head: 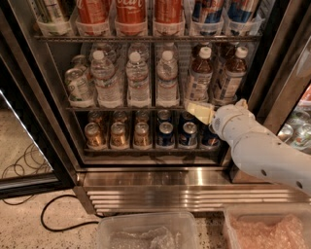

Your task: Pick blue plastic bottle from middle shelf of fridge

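The fridge (160, 193) stands open in front of me. On its middle shelf (121, 108), at the right end, stands the blue plastic bottle (199, 78): amber drink, white cap, pale label. A second bottle like it (233, 73) stands just to its right. My gripper (200, 112), cream-coloured on a white arm (262, 151) coming from the right, is at the shelf's front rail, just below and in front of the blue plastic bottle's base. It holds nothing that I can see.
Clear water bottles (138, 80) fill the left of the middle shelf. Gold cans (116, 133) and blue cans (165, 133) stand on the shelf below, red cans (130, 10) above. Two clear plastic bins (146, 232) stand on the floor in front. A black cable (53, 219) lies at the left.
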Controlling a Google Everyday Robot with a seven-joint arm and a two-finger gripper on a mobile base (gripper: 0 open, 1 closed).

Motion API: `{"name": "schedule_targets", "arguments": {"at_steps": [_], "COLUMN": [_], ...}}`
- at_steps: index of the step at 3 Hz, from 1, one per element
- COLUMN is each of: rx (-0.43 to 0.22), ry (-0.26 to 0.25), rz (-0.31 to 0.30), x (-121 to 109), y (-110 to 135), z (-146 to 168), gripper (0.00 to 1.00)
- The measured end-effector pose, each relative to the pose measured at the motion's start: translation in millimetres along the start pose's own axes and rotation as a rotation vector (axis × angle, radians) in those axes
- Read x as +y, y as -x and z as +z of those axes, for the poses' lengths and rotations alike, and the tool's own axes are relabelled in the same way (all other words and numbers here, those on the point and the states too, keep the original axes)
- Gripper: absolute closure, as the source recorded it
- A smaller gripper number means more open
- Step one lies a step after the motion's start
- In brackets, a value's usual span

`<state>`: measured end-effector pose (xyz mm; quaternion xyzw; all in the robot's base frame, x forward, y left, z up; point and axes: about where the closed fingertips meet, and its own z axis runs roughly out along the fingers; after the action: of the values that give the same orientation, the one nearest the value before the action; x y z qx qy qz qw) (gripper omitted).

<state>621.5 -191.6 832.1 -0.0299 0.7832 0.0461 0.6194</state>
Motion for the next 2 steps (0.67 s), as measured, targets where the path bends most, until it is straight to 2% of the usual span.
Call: {"name": "schedule_targets", "arguments": {"at_steps": [1, 2], "rx": [-0.007, -0.013], "ry": [0.004, -0.005], "rz": [0.014, 0.024], "x": [2.5, 2.9], "y": [1.9, 1.2], "z": [-0.4, -1.2], "gripper": [0.00, 0.06]}}
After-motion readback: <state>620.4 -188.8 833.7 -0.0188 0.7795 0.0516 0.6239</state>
